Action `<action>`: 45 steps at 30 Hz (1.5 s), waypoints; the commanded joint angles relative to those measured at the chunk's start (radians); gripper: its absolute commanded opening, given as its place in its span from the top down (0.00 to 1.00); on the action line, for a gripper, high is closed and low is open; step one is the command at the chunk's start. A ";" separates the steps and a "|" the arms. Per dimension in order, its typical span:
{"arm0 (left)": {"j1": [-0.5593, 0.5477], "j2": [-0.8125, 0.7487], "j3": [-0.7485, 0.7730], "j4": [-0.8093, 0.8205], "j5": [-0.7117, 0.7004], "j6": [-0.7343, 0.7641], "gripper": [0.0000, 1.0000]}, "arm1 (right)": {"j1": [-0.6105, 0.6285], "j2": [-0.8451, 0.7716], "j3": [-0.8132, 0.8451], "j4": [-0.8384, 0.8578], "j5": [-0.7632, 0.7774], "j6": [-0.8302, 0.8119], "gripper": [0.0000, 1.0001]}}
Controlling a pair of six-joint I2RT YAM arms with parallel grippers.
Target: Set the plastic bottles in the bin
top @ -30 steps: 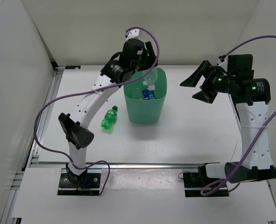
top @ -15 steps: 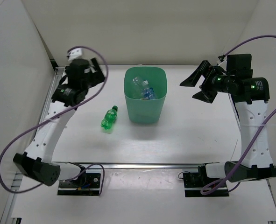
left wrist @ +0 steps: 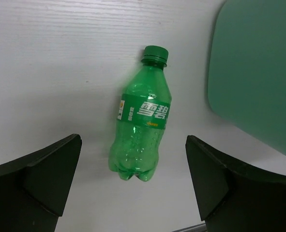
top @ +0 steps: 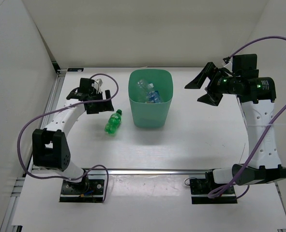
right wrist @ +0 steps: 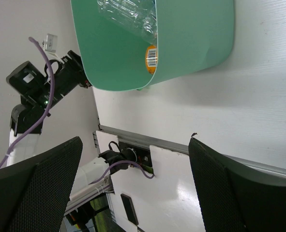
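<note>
Two arms, one bin, one bottle outside it. The bin, mint green, stands upright near the far middle of the table. One green bottle lies on its side on the table just left of the bin, near its wall but apart from it, with a strip of white surface between them in the left wrist view. Its green cap points toward the far edge, its base toward the arms, and its label faces up. Inside the bin is a heap of clear bottles: at least two clear bodies, one blue label, and one orange patch with a barcode against the inner wall. No firm count is possible, since they overlap. The left gripper hangs low over the table just left of the green bottle, fingers spread wide and holding nothing; from its wrist camera the bottle lies between the two finger pads, touching neither. The right gripper is raised right of the bin, well apart from it, fingers also spread and empty, facing the bin's opening.
</note>
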 commanded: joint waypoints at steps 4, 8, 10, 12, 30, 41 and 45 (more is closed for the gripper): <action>0.010 0.092 0.035 0.038 0.125 0.071 0.00 | -0.007 -0.011 0.007 0.005 -0.011 -0.025 0.07; -0.009 0.176 0.035 0.047 0.148 0.053 0.00 | -0.029 -0.011 0.016 0.005 -0.011 -0.025 0.07; -0.039 0.208 0.035 0.047 0.148 0.053 0.00 | -0.038 -0.021 0.016 0.005 -0.011 -0.025 0.07; -0.059 0.236 0.044 0.047 0.138 0.053 0.00 | -0.038 -0.021 0.007 0.005 -0.011 -0.025 0.06; -0.102 -0.089 0.414 0.012 -0.192 -0.174 0.74 | -0.056 -0.039 -0.091 0.047 -0.051 0.022 0.06; -0.370 0.276 0.974 0.012 -0.051 -0.220 0.66 | -0.056 -0.050 -0.107 0.074 -0.068 0.041 0.07; -0.429 0.313 0.965 0.012 -0.024 -0.242 0.48 | -0.056 -0.071 -0.117 0.065 -0.040 0.022 0.07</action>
